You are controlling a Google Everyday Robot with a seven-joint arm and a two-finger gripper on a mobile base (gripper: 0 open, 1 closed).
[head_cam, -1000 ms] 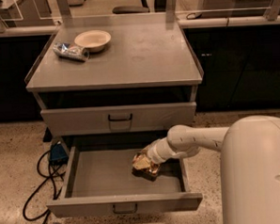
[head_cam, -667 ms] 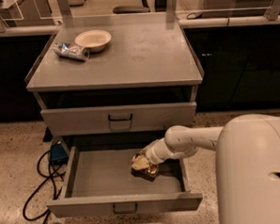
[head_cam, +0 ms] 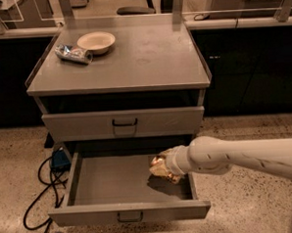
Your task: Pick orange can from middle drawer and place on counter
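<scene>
The orange can [head_cam: 160, 167], shiny golden-orange and wrinkly, is at the end of my white arm over the right part of the open middle drawer [head_cam: 110, 181]. My gripper [head_cam: 165, 169] is shut on the orange can and holds it a little above the drawer floor, with a dark shadow beneath it. My fingers are mostly hidden behind the can and the wrist. The counter [head_cam: 143, 60] is the grey cabinet top above, with low rims on its sides.
A pale bowl [head_cam: 96, 41] and a silver-blue can [head_cam: 74, 53] lying on its side sit at the counter's back left. A closed drawer front [head_cam: 124, 123] is above the open drawer. Black cables [head_cam: 40, 197] and a blue box [head_cam: 60, 159] lie on the floor at left.
The arm has drawn back to the right, taking the can with it and lifting it slightly off the drawer floor. My white body has left most of the view.
</scene>
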